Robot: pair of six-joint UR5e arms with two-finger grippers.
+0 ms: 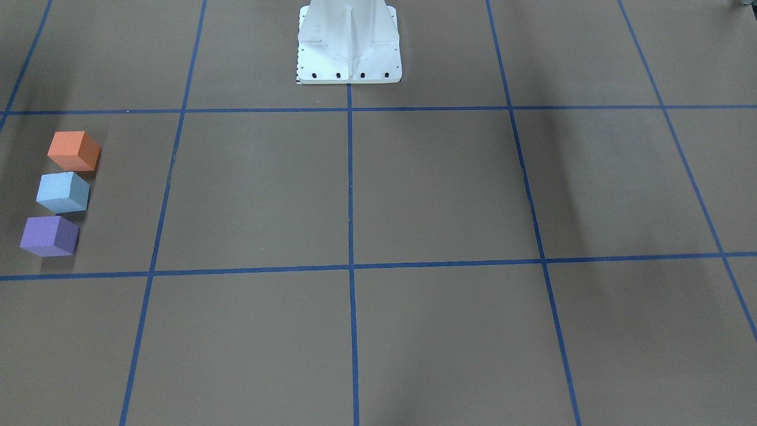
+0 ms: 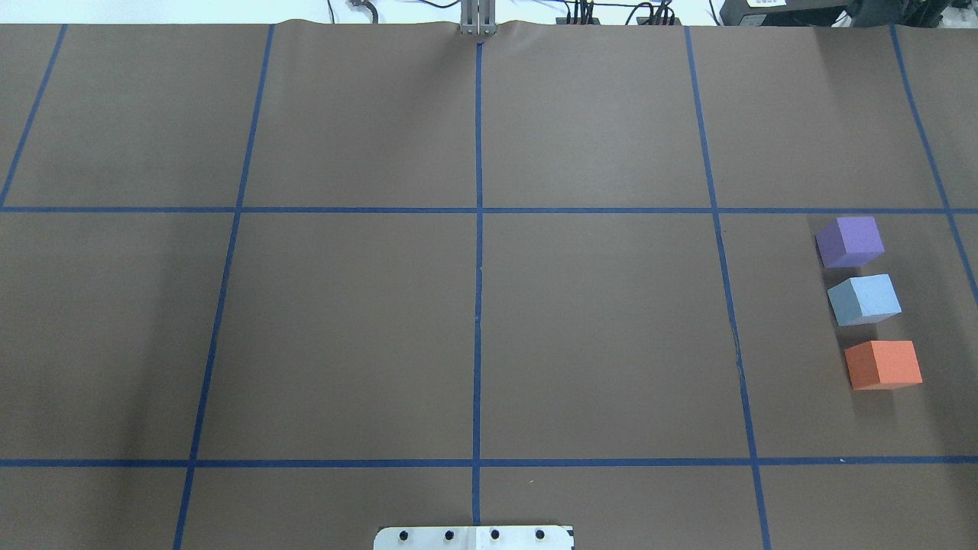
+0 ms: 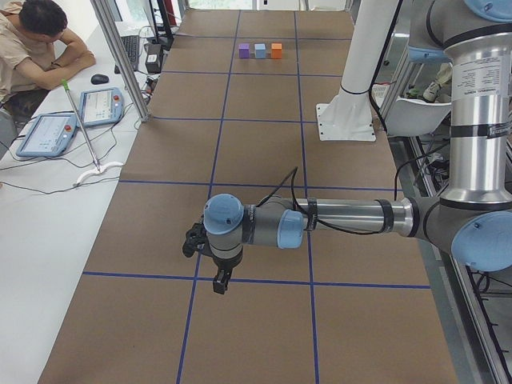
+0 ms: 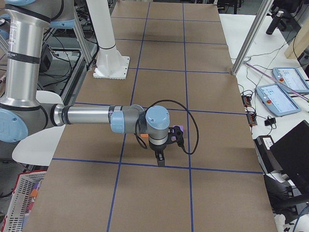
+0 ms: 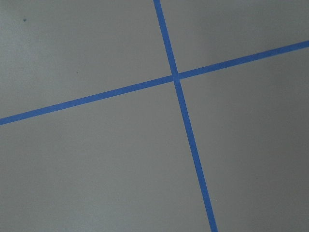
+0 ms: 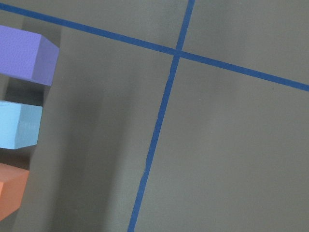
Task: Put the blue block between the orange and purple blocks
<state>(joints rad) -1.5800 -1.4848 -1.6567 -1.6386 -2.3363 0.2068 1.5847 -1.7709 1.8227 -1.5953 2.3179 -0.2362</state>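
The light blue block (image 2: 864, 299) sits on the brown table between the purple block (image 2: 850, 241) and the orange block (image 2: 883, 364), in a close row with small gaps, at the robot's right. The row also shows in the front-facing view, with orange (image 1: 74, 150), blue (image 1: 63, 191) and purple (image 1: 49, 235), and at the left edge of the right wrist view, with the blue block (image 6: 19, 125) in the middle. My right gripper (image 4: 160, 162) hangs above the table near the row. My left gripper (image 3: 220, 282) hangs over bare table far from the blocks. Both show only in side views, so I cannot tell whether they are open or shut.
The white arm pedestal (image 1: 349, 44) stands at the table's robot-side edge. Blue tape lines (image 2: 478, 229) divide the table into squares. An operator (image 3: 40, 44) sits at a side desk with tablets (image 3: 100, 106) and cables.
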